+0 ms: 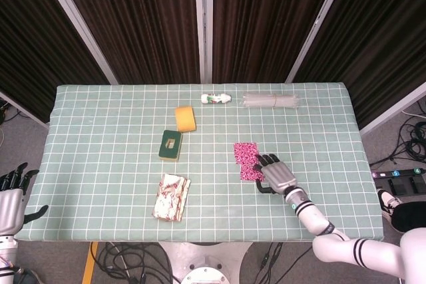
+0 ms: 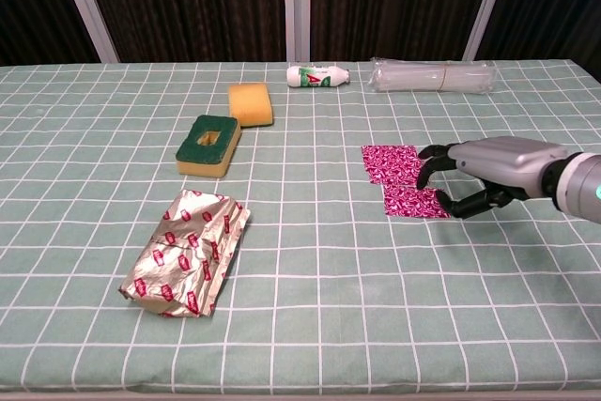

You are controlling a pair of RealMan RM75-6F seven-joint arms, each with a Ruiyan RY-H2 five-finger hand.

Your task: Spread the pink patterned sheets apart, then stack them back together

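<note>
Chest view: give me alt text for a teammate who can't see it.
The right hand rests its fingertips on the nearer of two pink patterned sheets, which lie offset and overlapping on the green checked table. To the left lie a foil packet and two sponges.

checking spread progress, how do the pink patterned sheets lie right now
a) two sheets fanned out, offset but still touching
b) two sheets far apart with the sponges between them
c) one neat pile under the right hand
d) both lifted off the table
a: in the chest view the pink patterned sheets lie flat on the table as two offset squares meeting along much of one side, with the right hand at the nearer sheet's edge.
</note>
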